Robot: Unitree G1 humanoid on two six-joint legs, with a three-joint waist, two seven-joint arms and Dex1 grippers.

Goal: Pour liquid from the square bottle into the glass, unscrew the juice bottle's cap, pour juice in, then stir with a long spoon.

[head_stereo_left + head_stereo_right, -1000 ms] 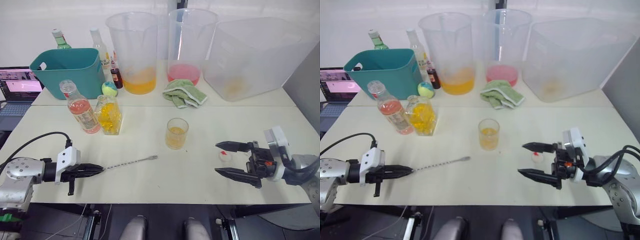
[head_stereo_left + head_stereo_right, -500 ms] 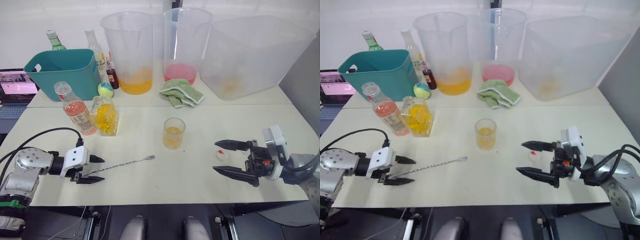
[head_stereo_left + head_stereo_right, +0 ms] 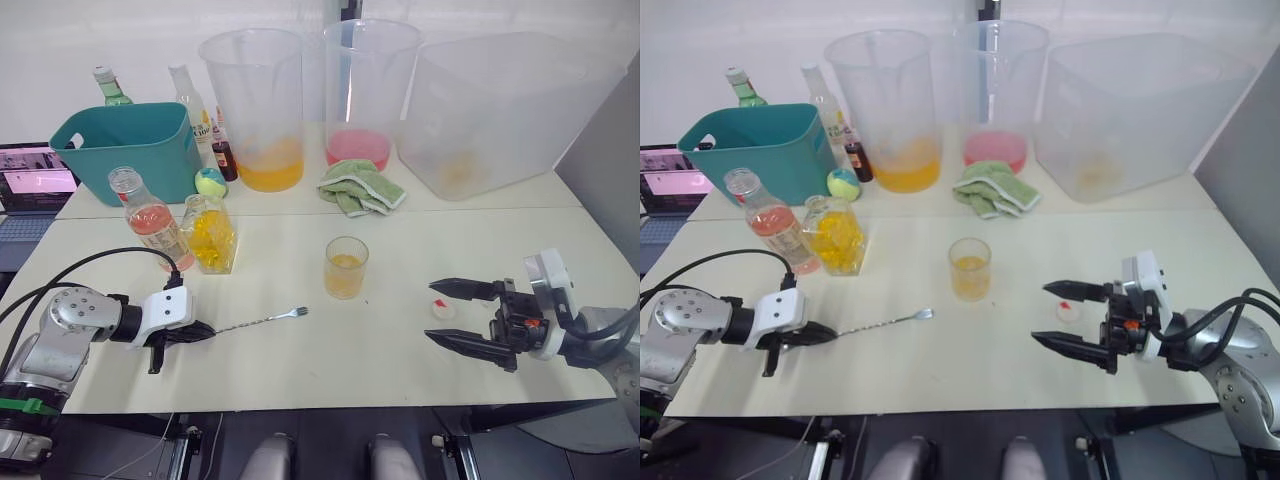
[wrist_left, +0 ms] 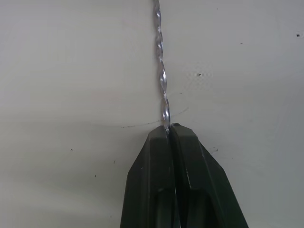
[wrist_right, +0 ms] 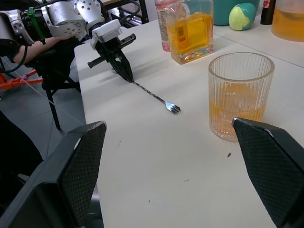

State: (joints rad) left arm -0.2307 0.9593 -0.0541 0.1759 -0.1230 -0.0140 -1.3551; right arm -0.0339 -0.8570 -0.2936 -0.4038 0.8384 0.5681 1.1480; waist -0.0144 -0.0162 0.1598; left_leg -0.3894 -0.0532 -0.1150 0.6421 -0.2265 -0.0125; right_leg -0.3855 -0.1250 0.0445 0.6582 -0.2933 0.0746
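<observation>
The long spoon (image 3: pixel 262 320) lies flat on the table, its thin twisted stem (image 4: pixel 160 71) running out from my left gripper (image 3: pixel 197 331), which is shut on its handle end. The glass (image 3: pixel 346 268), part full of yellow-orange liquid, stands mid-table. At the left stand the square bottle (image 3: pixel 213 235) with yellow liquid and, beside it, the uncapped juice bottle (image 3: pixel 150 218). The white cap (image 3: pixel 442 309) rests on the table well below my right gripper (image 3: pixel 432 311), which is open and not touching it. The right wrist view looks at the glass (image 5: pixel 240 97) and the spoon (image 5: pixel 153 98).
A teal basket (image 3: pixel 130 140), green bottle (image 3: pixel 105 85), tall clear bottle (image 3: pixel 196 100), brown bottle (image 3: pixel 228 156) and a ball (image 3: pixel 210 181) stand back left. Two pitchers (image 3: pixel 255 100) (image 3: pixel 370 90), a clear tub (image 3: pixel 500 110) and a green cloth (image 3: pixel 360 187) line the back. A laptop (image 3: pixel 35 185) sits far left.
The left gripper's fingers were apart around the spoon's handle half a second ago and have now closed on it. The right gripper has stayed open above the cap.
</observation>
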